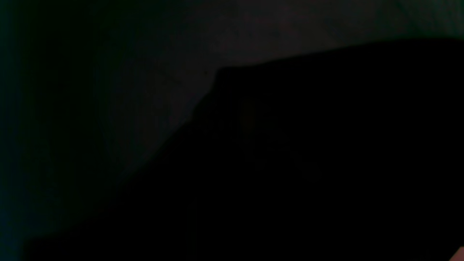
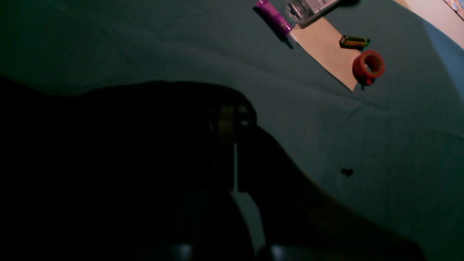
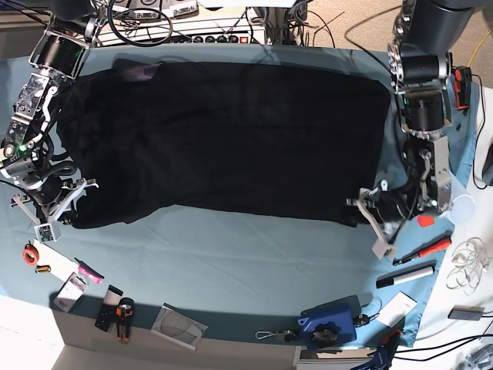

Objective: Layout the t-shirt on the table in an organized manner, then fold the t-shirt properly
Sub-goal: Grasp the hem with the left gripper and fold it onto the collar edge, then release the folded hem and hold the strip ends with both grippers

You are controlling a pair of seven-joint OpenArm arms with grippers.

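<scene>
The black t-shirt (image 3: 223,139) lies spread wide across the far half of the teal table (image 3: 231,270), its purple print just showing at the far left corner. My right gripper (image 3: 65,212) is at the shirt's near left corner. In the right wrist view its fingers (image 2: 224,152) stand pressed together with only a thin slit between them, with the black cloth (image 2: 90,145) around them. My left gripper (image 3: 366,210) is at the shirt's near right corner. The left wrist view is almost wholly dark with cloth (image 1: 145,108), so its jaws are hidden.
A red tape roll (image 2: 368,67), a purple tube (image 2: 273,16), a small battery (image 2: 354,41) and a tan card (image 2: 326,50) lie by the near left edge. Markers (image 3: 420,250), a white cup (image 3: 462,208) and a blue tool (image 3: 327,324) lie near right. Cables run along the back (image 3: 177,35).
</scene>
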